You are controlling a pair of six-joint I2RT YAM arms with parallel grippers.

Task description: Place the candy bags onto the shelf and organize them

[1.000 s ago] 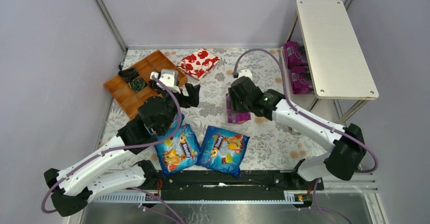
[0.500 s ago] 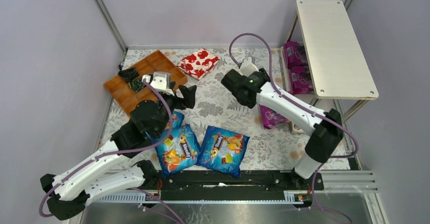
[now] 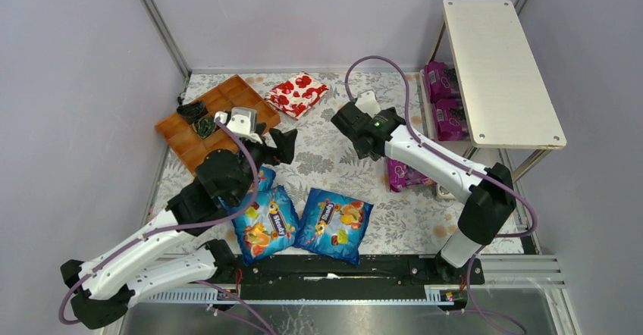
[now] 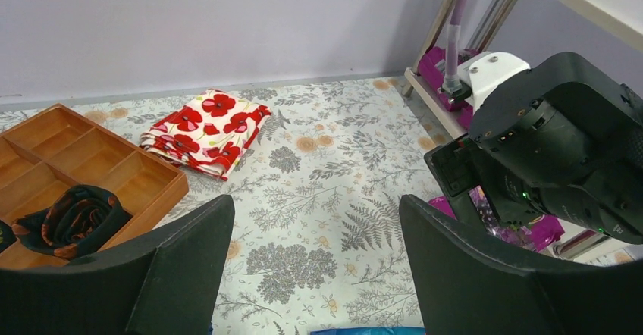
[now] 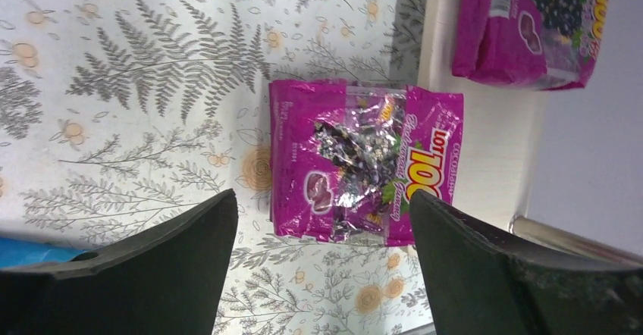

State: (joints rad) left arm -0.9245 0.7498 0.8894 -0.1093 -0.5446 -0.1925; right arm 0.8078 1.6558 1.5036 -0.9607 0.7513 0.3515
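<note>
**Shelf** (image 3: 502, 70): stands at the upper right of the top view. No bag shows on its top board. Its lower board (image 5: 493, 138) carries two purple candy bags (image 3: 440, 79), one behind the other.

**Counter** (image 3: 326, 161): three blue candy bags (image 3: 264, 227) lie at the lower centre of the top view, two side by side and one behind the left one, well apart from the shelf.

**Third purple candy bag** (image 5: 364, 170): lies flat at the foot of the shelf. Its right end overlaps the edge of the lower board; the rest is on the counter.

**Right gripper** (image 5: 322, 202): hangs above the third purple bag with its jaws wide and nothing between them.

**Left gripper** (image 4: 317, 214): jaws wide and empty, above the counter at left centre, near the blue bags.

**Status (judgement):** of six bags in view, two are shelved and one is only partly on the board. This bag needs seating and aligning. All three blue bags remain to be picked up and placed.
</note>
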